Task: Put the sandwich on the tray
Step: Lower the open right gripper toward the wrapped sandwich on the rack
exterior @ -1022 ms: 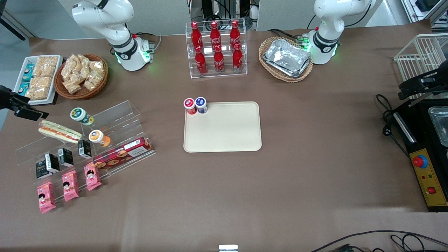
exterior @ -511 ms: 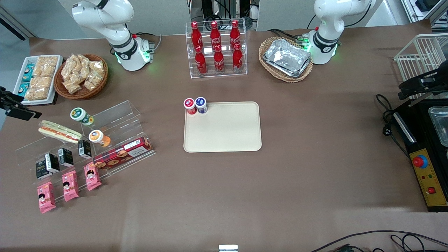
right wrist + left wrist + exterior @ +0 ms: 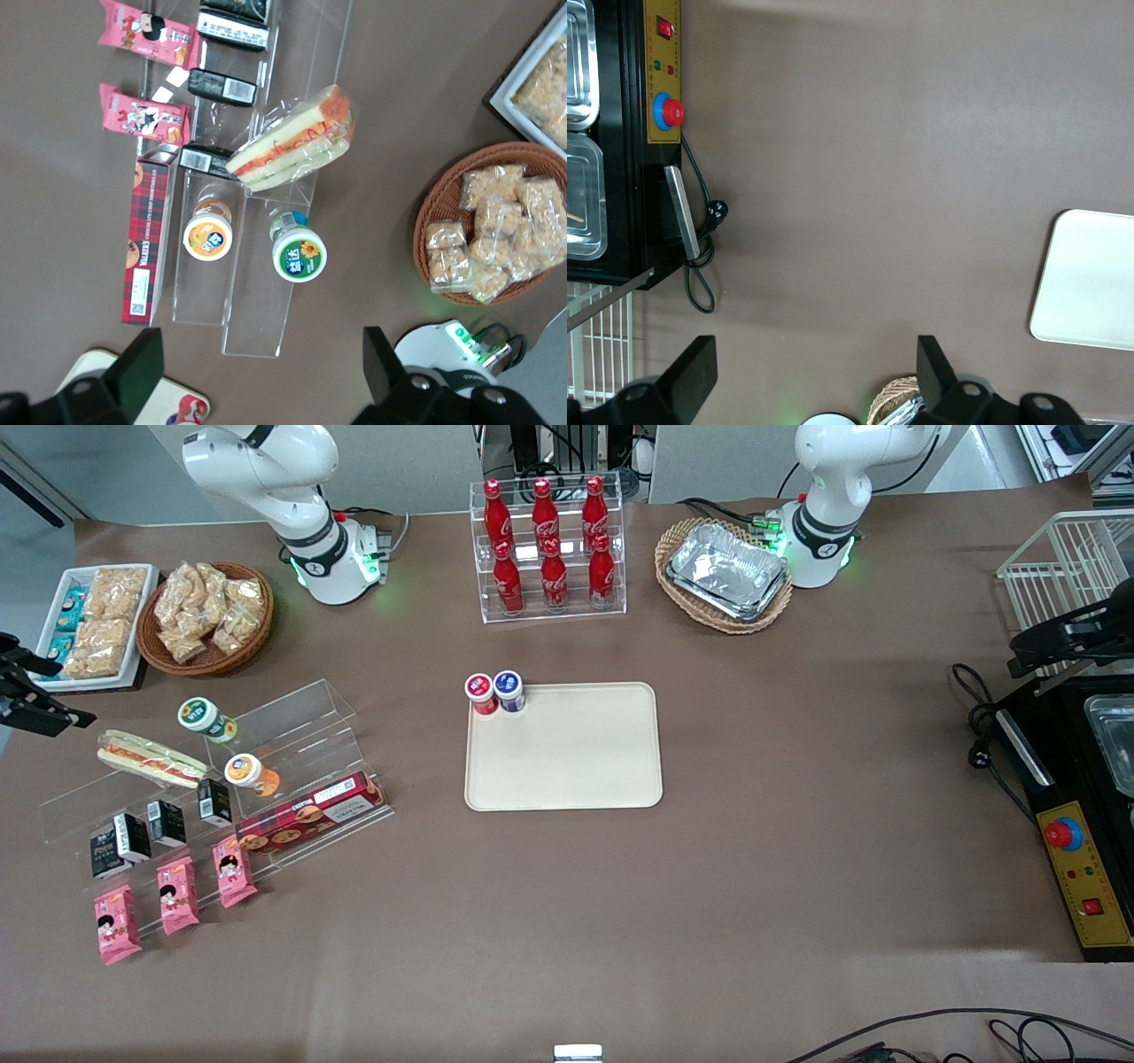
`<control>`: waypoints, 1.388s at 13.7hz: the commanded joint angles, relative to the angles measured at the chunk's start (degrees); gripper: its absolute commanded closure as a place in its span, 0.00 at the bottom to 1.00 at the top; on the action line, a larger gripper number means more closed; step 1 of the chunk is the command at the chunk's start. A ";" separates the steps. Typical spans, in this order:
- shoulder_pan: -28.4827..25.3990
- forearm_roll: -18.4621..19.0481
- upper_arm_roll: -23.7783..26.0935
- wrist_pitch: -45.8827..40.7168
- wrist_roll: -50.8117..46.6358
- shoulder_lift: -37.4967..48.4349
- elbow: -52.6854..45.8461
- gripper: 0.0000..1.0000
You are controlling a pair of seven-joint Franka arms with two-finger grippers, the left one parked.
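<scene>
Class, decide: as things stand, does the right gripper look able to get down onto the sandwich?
Probably yes. The gripper hangs open above the sandwich, which lies uncovered on the clear rack; nothing sits over it.

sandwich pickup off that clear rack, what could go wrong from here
The sandwich lies on the clear stepped rack, close to the green-lidded cup and the orange-lidded cup; a descending claw, now open and off toward the working arm's end of the table, might knock them over. Its soft, slippery-looking wrap could slide or squash in the grip. On the tray, the two small cups crowd one corner, so the drop should avoid them.
</scene>
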State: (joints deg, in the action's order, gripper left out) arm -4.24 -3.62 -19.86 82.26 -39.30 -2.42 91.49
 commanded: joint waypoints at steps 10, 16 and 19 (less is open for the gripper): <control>-0.86 7.04 0.18 15.18 -11.68 0.13 8.88 0.00; -0.77 7.49 -0.88 16.80 -19.48 0.04 12.84 0.00; -0.86 7.49 -0.88 18.37 -24.07 -0.39 15.21 0.00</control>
State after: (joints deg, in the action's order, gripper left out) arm -4.63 3.06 -20.50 98.23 -59.37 -3.23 104.03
